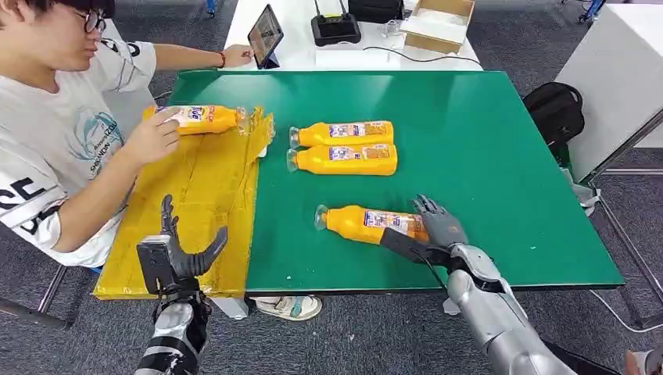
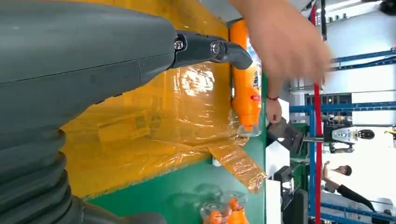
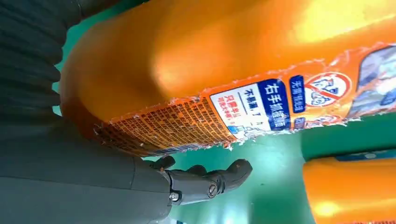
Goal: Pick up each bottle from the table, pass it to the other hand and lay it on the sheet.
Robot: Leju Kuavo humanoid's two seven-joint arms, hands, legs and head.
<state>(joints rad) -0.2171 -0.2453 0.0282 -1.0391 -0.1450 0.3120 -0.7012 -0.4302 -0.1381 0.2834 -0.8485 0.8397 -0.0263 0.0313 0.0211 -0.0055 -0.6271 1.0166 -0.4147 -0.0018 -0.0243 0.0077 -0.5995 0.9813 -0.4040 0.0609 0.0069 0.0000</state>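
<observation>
Green table (image 1: 485, 156) scene: near bottle (image 1: 367, 223) lies on its side around 5 o'clock, right hand (image 1: 438, 226) open at its base end, not lifted. Looks like it could roll or slip out, being round and slick. Left hand (image 1: 176, 254) waits spread over the sheet (image 1: 203, 195) at 8 o'clock.

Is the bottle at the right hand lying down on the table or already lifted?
Lying down. The bottle rests on its side on the green table, cap pointing toward the yellow sheet, with the right hand open at its base.
</observation>
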